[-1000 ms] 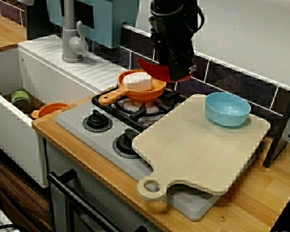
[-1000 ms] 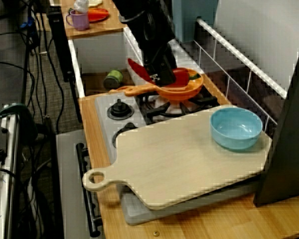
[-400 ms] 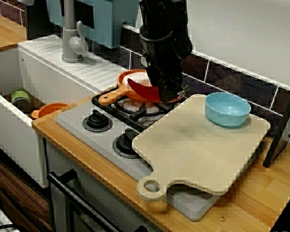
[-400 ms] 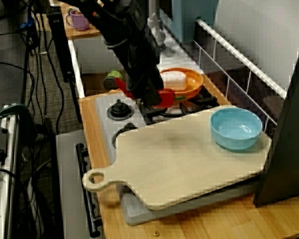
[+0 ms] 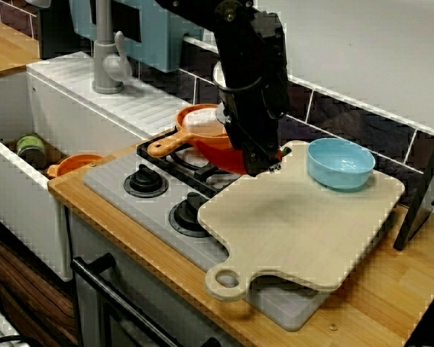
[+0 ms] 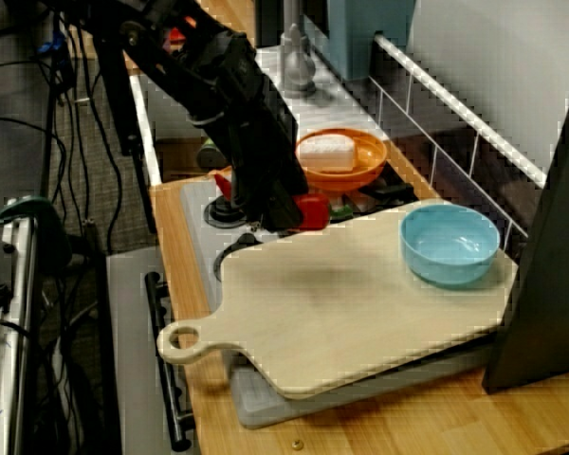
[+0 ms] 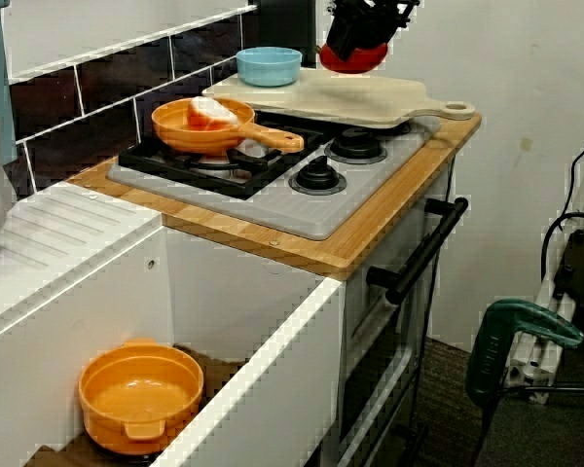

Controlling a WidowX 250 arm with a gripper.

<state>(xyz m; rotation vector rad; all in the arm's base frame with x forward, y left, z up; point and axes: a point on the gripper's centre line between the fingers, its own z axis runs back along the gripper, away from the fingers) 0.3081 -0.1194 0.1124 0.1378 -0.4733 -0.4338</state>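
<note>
The jaws are clamped on a red pepper that lies crosswise beneath them, just over the cutting board's edge nearest the orange pan.

The item is red, the pan orange, the bowl blue.

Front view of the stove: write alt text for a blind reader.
A black gripper holds a red object over the far edge of a cutting board lying on the stove. A blue bowl sits on the board; an orange pan stands farther left.
</note>
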